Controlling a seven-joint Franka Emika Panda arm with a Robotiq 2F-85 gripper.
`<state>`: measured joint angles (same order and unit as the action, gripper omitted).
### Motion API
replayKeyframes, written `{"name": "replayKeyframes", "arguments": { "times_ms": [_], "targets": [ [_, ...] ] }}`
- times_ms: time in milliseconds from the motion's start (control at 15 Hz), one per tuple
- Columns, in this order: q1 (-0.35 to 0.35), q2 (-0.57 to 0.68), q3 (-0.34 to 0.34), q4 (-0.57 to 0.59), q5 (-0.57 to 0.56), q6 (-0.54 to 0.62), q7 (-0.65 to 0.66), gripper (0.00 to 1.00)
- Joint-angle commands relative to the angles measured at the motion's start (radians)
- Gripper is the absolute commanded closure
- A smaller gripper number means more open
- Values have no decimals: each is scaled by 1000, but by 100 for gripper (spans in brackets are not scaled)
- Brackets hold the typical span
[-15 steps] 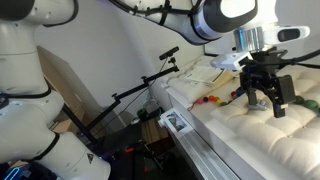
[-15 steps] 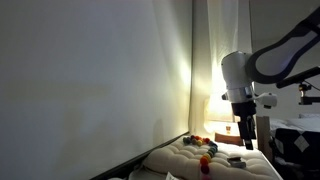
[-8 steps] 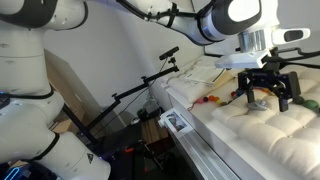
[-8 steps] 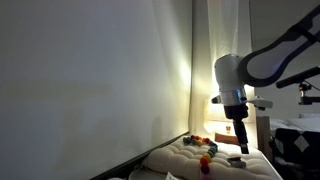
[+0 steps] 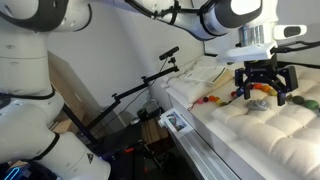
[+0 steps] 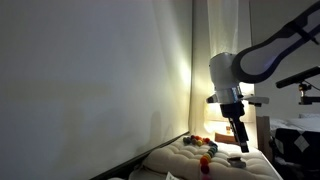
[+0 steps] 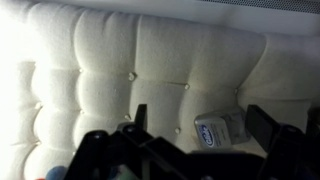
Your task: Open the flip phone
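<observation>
The pincer (image 7: pixel 200 113) stood wide open with nothing in its grasp, its two dark fingers (image 7: pixel 261 124) spread well apart and pointed down at the white tufted surface (image 7: pixel 100 60). In the wrist view the flip phone (image 7: pixel 222 130) lay flat on that surface between the fingers, nearer to the one on the right side of the picture; whether that finger touched it could not be told. It was a small silver-grey piece with a pale panel on its upper face. In an exterior view the pincer (image 5: pixel 263 96) hung low over the padded surface (image 5: pixel 270 135), and the phone could be made out under it. A string of coloured beads (image 5: pixel 212 99) lay on the surface off to one side of the pincer, apart from it. In an exterior view the arm came down from above, the pincer (image 6: pixel 241 146) sat just over a small grey object that was the flip phone (image 6: pixel 237 160), and the beads (image 6: pixel 205 150) showed as red and orange spots nearby on the cushion (image 6: pixel 180 152).
</observation>
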<state>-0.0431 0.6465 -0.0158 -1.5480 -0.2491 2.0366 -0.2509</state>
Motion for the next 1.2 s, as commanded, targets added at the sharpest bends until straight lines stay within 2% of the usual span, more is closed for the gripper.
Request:
{"name": "replayKeyframes", "arguments": {
  "times_ms": [0, 533, 1133],
  "targets": [
    [0, 89, -7, 129, 9, -84, -13, 0],
    [5, 203, -20, 278, 4, -152, 9, 0],
    [9, 206, -66, 309, -10, -119, 126, 0]
  ]
}}
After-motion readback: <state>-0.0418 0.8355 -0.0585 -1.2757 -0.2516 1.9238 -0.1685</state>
